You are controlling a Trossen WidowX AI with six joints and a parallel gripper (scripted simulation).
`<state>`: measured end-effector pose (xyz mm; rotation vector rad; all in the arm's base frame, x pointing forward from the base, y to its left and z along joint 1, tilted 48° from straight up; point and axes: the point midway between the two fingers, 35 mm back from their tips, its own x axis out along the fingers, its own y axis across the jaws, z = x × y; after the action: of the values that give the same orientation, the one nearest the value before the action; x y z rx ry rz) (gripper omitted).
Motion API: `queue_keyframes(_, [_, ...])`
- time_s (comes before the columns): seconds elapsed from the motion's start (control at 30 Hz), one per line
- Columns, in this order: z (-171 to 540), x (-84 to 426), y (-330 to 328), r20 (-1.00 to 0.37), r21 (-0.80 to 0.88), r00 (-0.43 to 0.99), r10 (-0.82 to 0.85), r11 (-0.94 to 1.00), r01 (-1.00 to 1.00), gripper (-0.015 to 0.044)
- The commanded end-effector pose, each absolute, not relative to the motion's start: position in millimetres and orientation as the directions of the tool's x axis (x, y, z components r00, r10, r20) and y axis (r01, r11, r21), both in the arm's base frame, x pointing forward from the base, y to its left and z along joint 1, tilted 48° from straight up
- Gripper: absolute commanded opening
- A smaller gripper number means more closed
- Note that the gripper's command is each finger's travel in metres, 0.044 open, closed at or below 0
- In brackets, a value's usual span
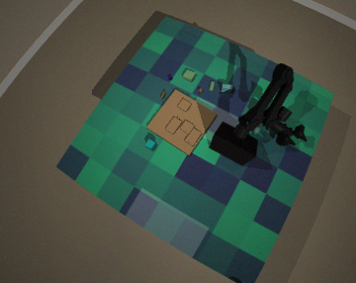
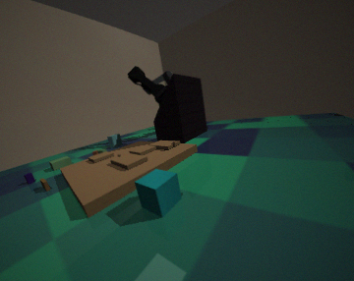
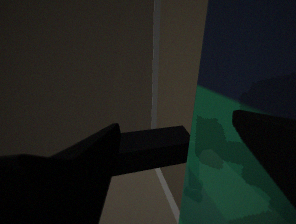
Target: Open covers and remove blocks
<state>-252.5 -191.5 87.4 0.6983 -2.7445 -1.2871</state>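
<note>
The tan puzzle board (image 1: pixel 160 115) (image 2: pixel 90 189) lies flat on the table. Several thin tan covers sit on it, among them one apart from the others (image 1: pixel 184 104), one near the middle (image 1: pixel 173 125) and one nearer the arm's base (image 1: pixel 193 136). Low raised covers also show in the exterior view (image 2: pixel 129 162) (image 2: pixel 101 157). No open well can be made out, and I cannot tell how far each cover has moved. My gripper (image 1: pixel 298 138) (image 3: pixel 174 123) is open and empty, well clear of the board, beyond the arm's base. It cannot be made out in the exterior view.
A teal cube (image 1: pixel 150 143) (image 2: pixel 157 192) stands beside the board. Off the board's other side lie a yellow-green block (image 1: pixel 189 75) (image 2: pixel 60 163), a purple piece (image 1: pixel 170 77) (image 2: pixel 29 178), an orange-brown piece (image 1: pixel 163 94) (image 2: pixel 45 185) and a pale blue piece (image 1: pixel 226 87) (image 2: pixel 114 140). The black base (image 1: pixel 233 144) (image 2: pixel 181 108) stands near the board.
</note>
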Motion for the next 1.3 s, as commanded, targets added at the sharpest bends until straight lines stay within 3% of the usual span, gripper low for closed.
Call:
queue_keyframes(0.0, [87.5,-252.4,-191.7,-0.158,0.737,-0.898,-0.410,0.556,-0.384,0.0374])
queue_keyframes(0.47, [96.2,-232.1,-221.4,-0.139,0.777,-0.846,-0.515,0.472,-0.416,0.0006])
queue_keyframes(1.27, [130.7,-204.7,-260.0,-0.055,0.832,-0.779,-0.624,0.403,-0.381,0.0000])
